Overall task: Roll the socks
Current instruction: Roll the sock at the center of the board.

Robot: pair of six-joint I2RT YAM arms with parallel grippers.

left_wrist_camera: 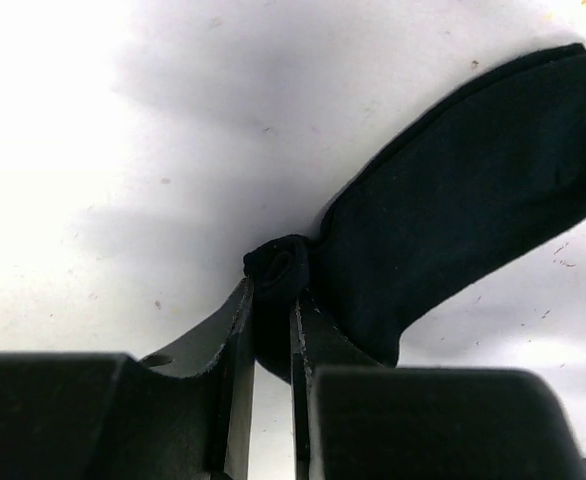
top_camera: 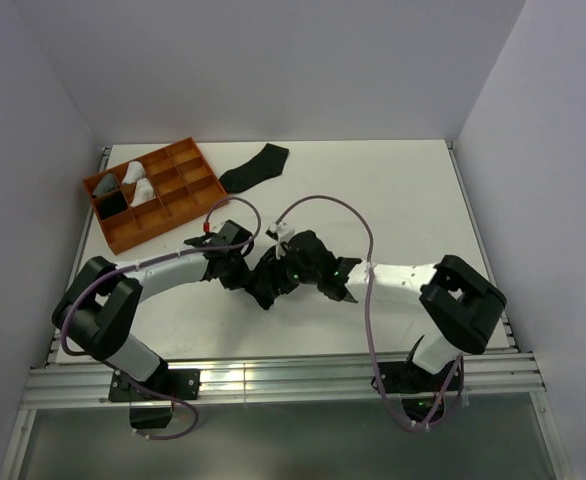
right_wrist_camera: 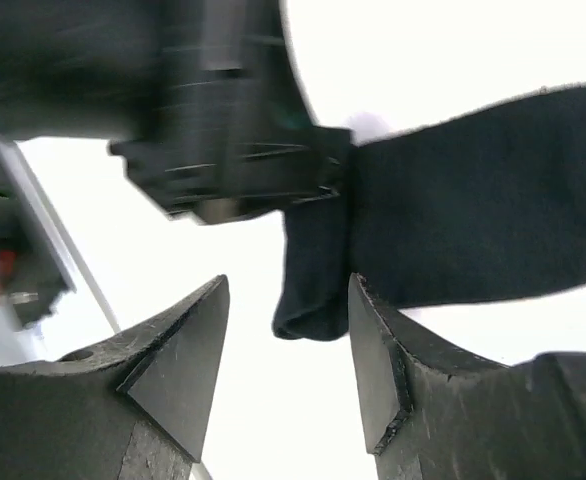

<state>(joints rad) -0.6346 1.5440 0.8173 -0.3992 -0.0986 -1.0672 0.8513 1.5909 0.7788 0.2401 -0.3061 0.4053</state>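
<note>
Top view: only this one took in the whole table (top_camera: 403, 200), white and smooth. Both arms met in the middle, but it was black on black there, so no way to read the grip from above.
Sock (left_wrist_camera: 473, 190): black, fine knit, matte. It sat mid-table between the two grippers, one end folded and bunched up. Couldn't tell if it lay flat or was lifted a bit.
Left gripper (left_wrist_camera: 270, 300): its own wrist view showed it properly, clamped on that bunched end with the fingers nearly together.
Right gripper (right_wrist_camera: 288, 300): its wrist view had the wedge-shaped fingers well apart, holding nothing. A folded bit of the sock hung just past the gap, with the blurry left gripper right behind.
Spare sock (top_camera: 255, 168): also black, lying bent at the far side, top view only.
Tray (top_camera: 158, 225): orange, gridded into compartments, far left. A few white and grey bundles (top_camera: 138, 178) sat in its left cells.
</note>
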